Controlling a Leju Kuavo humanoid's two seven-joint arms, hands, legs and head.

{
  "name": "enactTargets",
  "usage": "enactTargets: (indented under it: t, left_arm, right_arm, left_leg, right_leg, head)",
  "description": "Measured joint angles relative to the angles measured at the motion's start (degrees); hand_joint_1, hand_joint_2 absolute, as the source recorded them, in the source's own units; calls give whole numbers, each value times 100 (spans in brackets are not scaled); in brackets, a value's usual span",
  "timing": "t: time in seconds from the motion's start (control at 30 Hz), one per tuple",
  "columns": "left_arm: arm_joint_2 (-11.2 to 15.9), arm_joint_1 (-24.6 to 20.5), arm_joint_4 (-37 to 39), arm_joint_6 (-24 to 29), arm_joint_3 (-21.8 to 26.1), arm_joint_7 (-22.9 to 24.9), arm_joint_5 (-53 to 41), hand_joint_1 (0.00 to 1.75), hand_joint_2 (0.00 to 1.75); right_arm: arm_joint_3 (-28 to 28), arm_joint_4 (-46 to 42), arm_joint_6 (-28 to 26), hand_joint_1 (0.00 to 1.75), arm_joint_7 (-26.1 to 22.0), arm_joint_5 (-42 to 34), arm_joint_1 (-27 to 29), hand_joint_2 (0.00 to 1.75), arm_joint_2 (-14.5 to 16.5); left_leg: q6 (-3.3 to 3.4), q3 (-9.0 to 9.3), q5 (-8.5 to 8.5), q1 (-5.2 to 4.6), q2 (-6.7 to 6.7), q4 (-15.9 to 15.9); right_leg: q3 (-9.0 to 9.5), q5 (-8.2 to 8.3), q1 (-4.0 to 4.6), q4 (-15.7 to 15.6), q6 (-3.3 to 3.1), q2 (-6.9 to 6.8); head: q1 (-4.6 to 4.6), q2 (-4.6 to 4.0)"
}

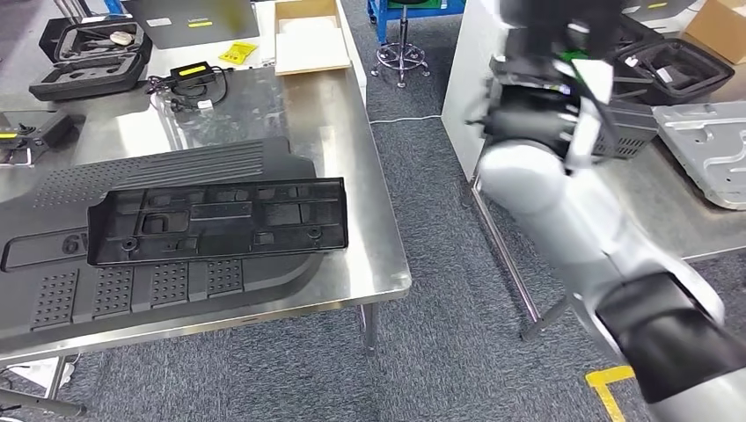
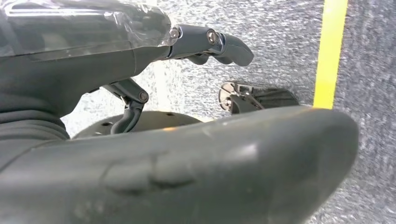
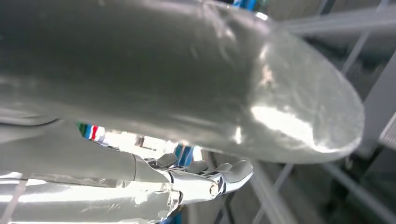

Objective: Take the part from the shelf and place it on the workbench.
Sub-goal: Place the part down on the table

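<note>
The right hand point(image 3: 205, 179) is being shown empty, fingers loosely extended, in its wrist view; the left hand point(image 2: 205, 44), likewise empty, over carpet. A black part point(image 1: 220, 220) is lying left of centre on the workbench point(image 1: 352, 132) in the head view.

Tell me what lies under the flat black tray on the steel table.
The tray rests on a larger black ribbed panel, which lies on the steel table. The panel's middle is covered by the tray, so nothing there can be made out.
</note>
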Motion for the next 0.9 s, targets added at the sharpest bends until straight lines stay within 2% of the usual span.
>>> enactTargets:
  t: [0.2,0.4,0.5,0.6,0.73,0.83,0.9]
  left_arm:
    - [0,43,1,6,47,-64,59,0,0]
    - [0,74,10,-21,148,-138,129,0,0]
    - [0,97,16,-47,202,-198,219,0,0]
    - [0,114,24,-70,262,-207,290,0,0]
    - [0,121,28,-17,343,-206,376,0,175]
    - [0,122,38,163,413,-205,438,0,175]
    - [0,124,50,253,452,-197,487,0,175]
  right_arm:
    - [-915,-1134,1,0,34,539,1221,0,-603]
    - [-1663,-1944,5,0,-97,528,2093,0,-962]
    - [-2103,-2283,4,0,-526,202,2794,0,-1008]
    - [-2585,-2562,3,0,-1364,-466,3675,0,-973]
    - [-3129,-2800,6,0,-2698,-1588,4921,0,-754]
    - [-3264,-2803,8,0,-3871,-2450,5884,0,-464]
    - [-3282,-2743,12,0,-4475,-2943,6425,0,-225]
  left_leg:
    - [11,17,-16,0,6,-2]
    - [15,21,-27,-6,9,-5]
    - [18,24,-33,-4,3,-6]
    - [24,25,-41,-7,2,-7]
    - [30,26,-54,-10,1,-8]
    - [37,27,-67,-14,-1,-6]
    - [42,27,-76,-21,-2,-6]
  right_leg:
    - [20,-8,-1,-13,12,3]
    - [23,-15,-3,-15,20,11]
    - [34,-23,0,-19,26,0]
    - [38,-30,2,-19,32,-3]
    - [45,-43,-2,-23,35,-5]
    - [53,-51,-15,-30,42,-10]
    - [54,-57,-23,-30,51,-11]
  head:
    - [-1,0]
    - [-1,0]
    - [0,0]
    - [-1,0]
    - [0,0]
    - [0,0]
    - [-1,0]
